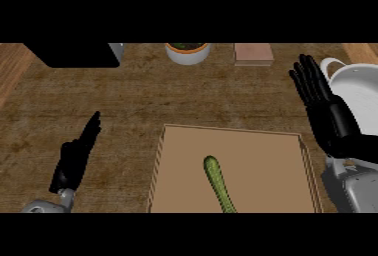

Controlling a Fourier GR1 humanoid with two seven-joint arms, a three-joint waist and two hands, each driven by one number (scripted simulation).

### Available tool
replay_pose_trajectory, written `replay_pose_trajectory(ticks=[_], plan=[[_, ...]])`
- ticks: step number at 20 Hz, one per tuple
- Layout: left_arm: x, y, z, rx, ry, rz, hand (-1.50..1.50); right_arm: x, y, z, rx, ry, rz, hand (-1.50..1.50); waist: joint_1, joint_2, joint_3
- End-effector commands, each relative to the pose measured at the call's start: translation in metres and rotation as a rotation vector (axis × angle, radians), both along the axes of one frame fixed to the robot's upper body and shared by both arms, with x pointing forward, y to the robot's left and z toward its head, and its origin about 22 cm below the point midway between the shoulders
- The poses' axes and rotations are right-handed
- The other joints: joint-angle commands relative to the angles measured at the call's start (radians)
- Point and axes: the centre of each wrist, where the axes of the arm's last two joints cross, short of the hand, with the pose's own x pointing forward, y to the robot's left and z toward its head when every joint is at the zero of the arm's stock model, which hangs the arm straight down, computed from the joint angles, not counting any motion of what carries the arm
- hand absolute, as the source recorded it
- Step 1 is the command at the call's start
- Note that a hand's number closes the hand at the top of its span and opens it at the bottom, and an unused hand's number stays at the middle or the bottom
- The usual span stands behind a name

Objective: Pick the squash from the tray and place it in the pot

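Note:
A long green squash (pixel 219 184) lies near the middle of the brown tray (pixel 273 145), running toward the view's lower edge. A white pot (pixel 362 85) with a loop handle stands at the right edge of the counter. My right hand (pixel 325 107) is open, fingers straight and pointing away, raised between the tray's right rim and the pot, and it covers part of the pot's left side. At the lower left, well off the tray, my left hand (pixel 77 152) is open with straight fingers. Neither hand touches the squash.
A white planter (pixel 188 51) with greenery stands at the counter's far edge, with a pinkish block (pixel 253 54) to its right. A black appliance (pixel 77 54) occupies the far left corner. Wooden counter surface (pixel 148 95) stretches between these and the tray.

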Motion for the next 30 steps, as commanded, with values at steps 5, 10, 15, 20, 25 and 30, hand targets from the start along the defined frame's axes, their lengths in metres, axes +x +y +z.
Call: replay_pose_trajectory(ticks=[5, 10, 15, 20, 25, 30], plan=[[0.039, -0.003, 0.073, -0.123, -0.302, 0.046, 0.0, 0.039, 0.024, -0.012, -0.028, -0.022, 0.386, 1.5, 0.061, 0.028, -0.014], [0.051, -0.017, 0.089, -0.22, -0.293, 0.055, 0.0, 0.037, 0.027, -0.077, -0.277, -0.11, 0.409, -1.5, 0.039, 0.03, -0.013], [0.039, 0.011, 0.096, -0.222, -0.298, 0.091, 0.0, 0.057, -0.005, -0.083, -0.16, -0.256, 0.511, -1.5, 0.023, 0.018, -0.015], [0.036, 0.008, 0.081, -0.196, -0.289, 0.097, 0.0, 0.068, 0.0, -0.05, -0.297, -0.236, 0.673, -1.5, 0.003, 0.012, -0.017], [0.044, 0.03, 0.103, -0.208, -0.282, 0.11, 0.0, 0.06, 0.007, 0.0, -0.631, -0.157, 0.841, -1.5, -0.011, -0.001, -0.019], [0.033, 0.01, 0.079, -0.205, -0.277, 0.112, 0.0, 0.038, 0.049, 0.005, -0.888, -0.157, 0.929, -1.5, -0.015, 0.003, -0.018]])
